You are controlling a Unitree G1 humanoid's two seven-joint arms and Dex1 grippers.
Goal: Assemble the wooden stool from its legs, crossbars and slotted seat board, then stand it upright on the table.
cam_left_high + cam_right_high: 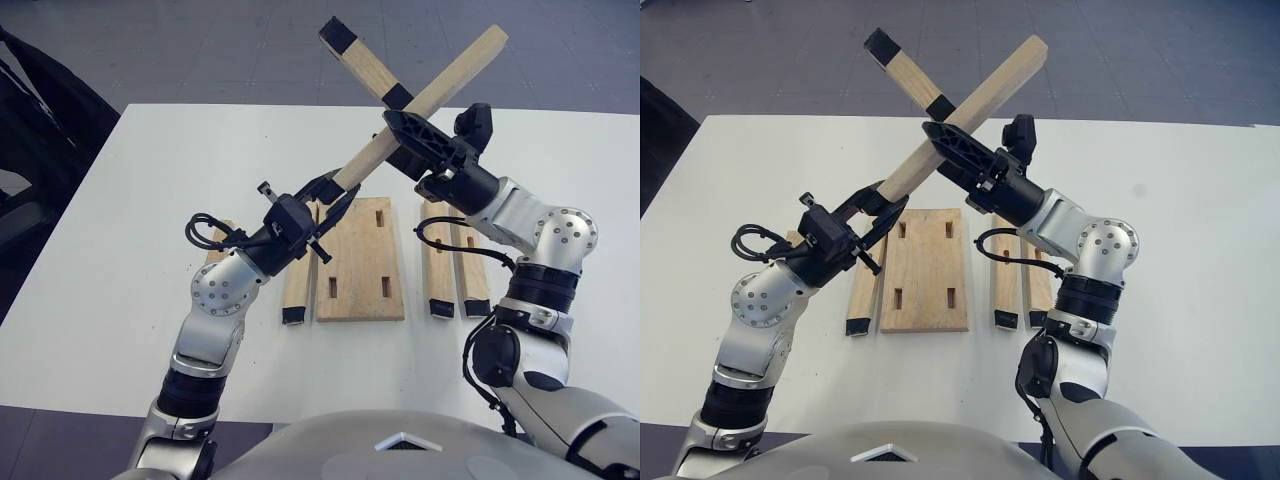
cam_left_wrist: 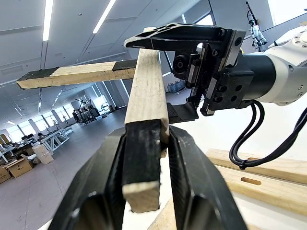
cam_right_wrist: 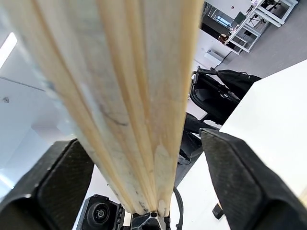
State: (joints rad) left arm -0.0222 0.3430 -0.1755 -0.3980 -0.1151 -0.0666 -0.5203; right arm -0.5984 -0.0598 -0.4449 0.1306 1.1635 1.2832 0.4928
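Observation:
Two wooden pieces cross in the air above the far half of the table. My left gripper (image 1: pixel 335 192) is shut on the lower end of a long black-tipped leg (image 1: pixel 450 80), which slants up and to the right. My right gripper (image 1: pixel 398 112) is shut on a crossbar (image 1: pixel 360 58) with black ends, which slants up and to the left behind the leg. In the left wrist view my fingers (image 2: pixel 110 177) clamp the leg's dark end (image 2: pixel 141 158). The slotted seat board (image 1: pixel 360 265) lies flat on the table below both grippers.
One black-tipped leg (image 1: pixel 297 290) lies along the seat board's left side, and two more (image 1: pixel 437 270) (image 1: pixel 473 275) lie side by side to its right. Another wooden piece (image 1: pixel 219 243) shows partly behind my left arm. The white table (image 1: pixel 120 300) has bare room at the left and front.

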